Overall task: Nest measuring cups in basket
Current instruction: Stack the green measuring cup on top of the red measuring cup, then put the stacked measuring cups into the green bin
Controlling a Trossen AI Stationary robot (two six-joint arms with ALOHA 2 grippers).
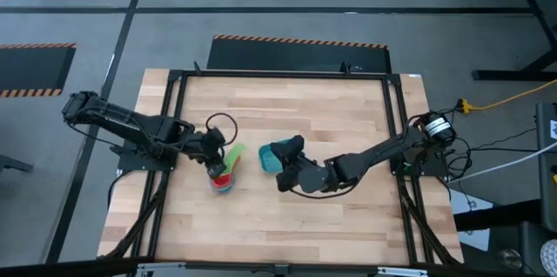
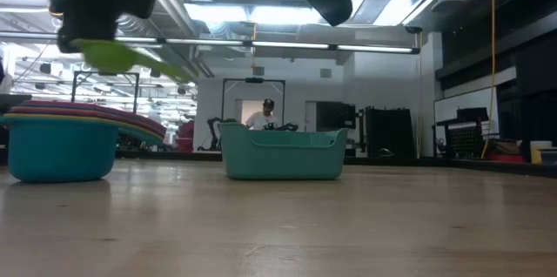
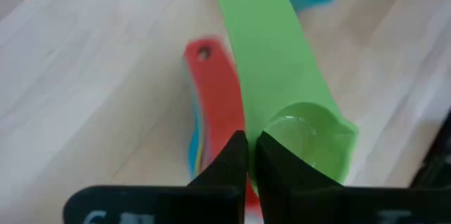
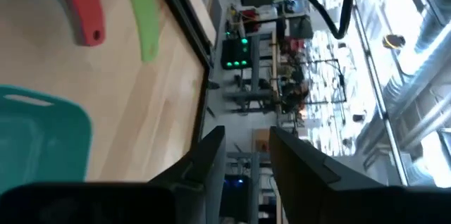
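My left gripper (image 1: 216, 162) is shut on a green measuring cup (image 1: 233, 155) and holds it in the air over a stack of nested cups (image 1: 224, 181). The stack's lowest cup, a light blue one (image 2: 61, 151), rests on the table, and a red handle (image 3: 211, 76) sticks out of the stack. The teal basket (image 1: 268, 157) stands on the table to the right of the stack. My right gripper (image 1: 294, 144) hovers by the basket's right side, above the table. It is open, with nothing between its fingers (image 4: 211, 157). My left gripper pinches the wall of the green cup's bowl (image 3: 271, 127), close to where the handle starts, between its two fingers. The fingers slant down from the table's left side. The cup is lifted clear above the stack, and its handle (image 3: 268, 48) points away from the gripper toward the basket.
Black frame rails (image 1: 174, 120) run along the table's left, far and right edges. The near half of the wooden top (image 1: 278, 225) is bare. A person (image 2: 265, 113) shows in the room far behind the basket.
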